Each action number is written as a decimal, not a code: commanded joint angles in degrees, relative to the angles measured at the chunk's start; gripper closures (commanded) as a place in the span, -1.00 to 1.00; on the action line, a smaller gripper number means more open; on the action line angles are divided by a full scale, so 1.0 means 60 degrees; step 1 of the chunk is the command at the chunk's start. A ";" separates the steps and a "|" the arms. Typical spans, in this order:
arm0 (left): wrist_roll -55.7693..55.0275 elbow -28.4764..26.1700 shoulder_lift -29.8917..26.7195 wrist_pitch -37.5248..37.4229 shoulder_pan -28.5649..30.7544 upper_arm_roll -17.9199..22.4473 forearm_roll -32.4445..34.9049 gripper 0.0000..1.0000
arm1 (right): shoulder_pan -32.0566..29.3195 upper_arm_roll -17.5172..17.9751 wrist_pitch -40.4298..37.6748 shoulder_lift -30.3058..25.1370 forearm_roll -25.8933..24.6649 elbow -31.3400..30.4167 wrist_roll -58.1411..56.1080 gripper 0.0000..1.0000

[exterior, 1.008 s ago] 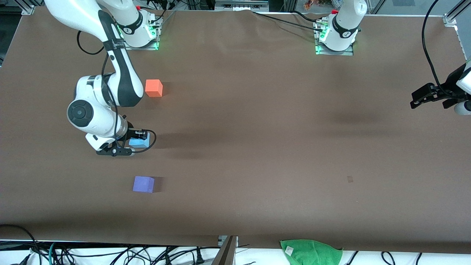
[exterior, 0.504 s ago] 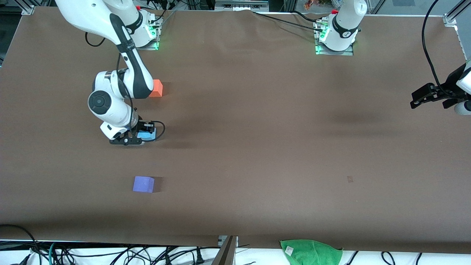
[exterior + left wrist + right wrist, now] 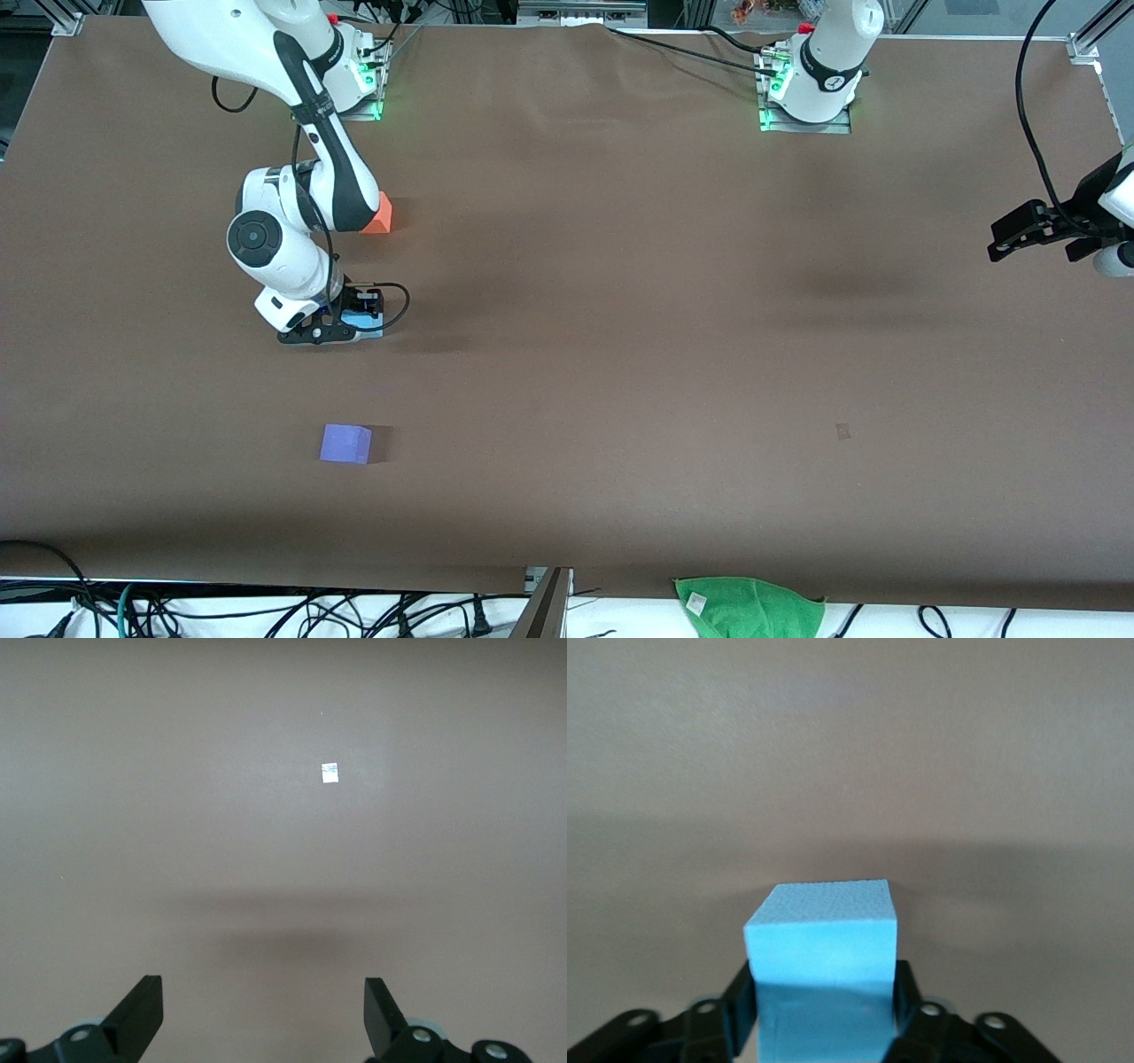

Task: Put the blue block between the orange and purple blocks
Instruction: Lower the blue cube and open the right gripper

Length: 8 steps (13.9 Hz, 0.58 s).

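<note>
The left gripper (image 3: 1019,235) waits, jaws wide apart, over the table's (image 3: 673,372) left-arm end. The right gripper (image 3: 353,324) straddles the blue block (image 3: 365,321), low between orange block (image 3: 382,218) and purple block (image 3: 345,443); whether it grips or has let go, I cannot tell. The block looks like light, matte, grippy foam, best pinched on opposite flat faces.
</note>
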 commanded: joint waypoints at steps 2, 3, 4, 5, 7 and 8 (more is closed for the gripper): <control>0.0209 0.0318 0.0140 -0.0238 0.0064 -0.0030 -0.0131 -1.00 | -0.0040 -0.0373 -0.1640 -0.0788 0.0112 0.1065 -0.0636 -1.00; 0.0209 0.0318 0.0140 -0.0238 0.0064 -0.0030 -0.0131 -1.00 | -0.0040 -0.0621 -0.2708 -0.0862 0.0097 0.1826 -0.0738 -1.00; 0.0209 0.0318 0.0140 -0.0238 0.0078 -0.0030 -0.0131 -1.00 | -0.0040 -0.0841 -0.3748 -0.0877 0.0097 0.2573 -0.0985 -1.00; 0.0209 0.0318 0.0140 -0.0238 0.0079 -0.0030 -0.0131 -1.00 | -0.0040 -0.1163 -0.4716 -0.0877 0.0097 0.3364 -0.1292 -1.00; 0.0209 0.0318 0.0140 -0.0238 0.0064 -0.0030 -0.0131 -1.00 | -0.0099 -0.1516 -0.6460 -0.0848 0.0097 0.4728 -0.1617 -1.00; 0.0209 0.0318 0.0140 -0.0238 0.0064 -0.0030 -0.0131 -1.00 | -0.0099 -0.1633 -0.7136 -0.0848 0.0082 0.5212 -0.1618 -1.00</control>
